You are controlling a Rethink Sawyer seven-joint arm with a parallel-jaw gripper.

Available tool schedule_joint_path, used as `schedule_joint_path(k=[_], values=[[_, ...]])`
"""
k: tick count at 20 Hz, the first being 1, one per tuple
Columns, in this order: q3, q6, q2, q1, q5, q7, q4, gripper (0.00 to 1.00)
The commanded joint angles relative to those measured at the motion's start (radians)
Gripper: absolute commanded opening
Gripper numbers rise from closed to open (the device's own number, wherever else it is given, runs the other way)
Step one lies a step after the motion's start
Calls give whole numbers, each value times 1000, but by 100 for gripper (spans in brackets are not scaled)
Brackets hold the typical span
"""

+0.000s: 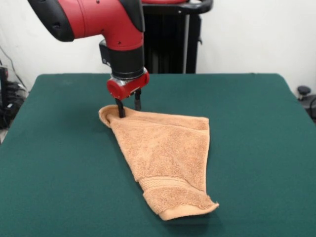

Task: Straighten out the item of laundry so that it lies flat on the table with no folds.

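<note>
The red-and-black hand (129,107) is open at the far left corner of the orange-tan terry-cloth towel (165,158), its fingertips half sinking into cloth, on the dark green felt table (256,148).

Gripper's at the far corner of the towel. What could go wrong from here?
1. The gripper looks set on only the edge of the towel, one finger tucked in the bunched corner; it may slip free on a pull.
2. The towel lies folded into a rough four-sided shape; a pull from this corner may drag it across the table without opening the fold.
</note>
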Motion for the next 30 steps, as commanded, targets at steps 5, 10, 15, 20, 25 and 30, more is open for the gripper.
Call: schedule_joint_path(k=[5, 10, 15, 20, 25, 30], values=[[-7, -38, 85, 21, -63, -149, -67, 100], [3, -33, 72, 10, -44, -155, -57, 100], [7, -38, 52, 5, -31, -138, -42, 100], [13, -36, 35, 1, -13, -129, -29, 100], [15, -45, 26, -2, -8, -115, -20, 100], [19, -44, 14, -5, 1, -113, -11, 100]])
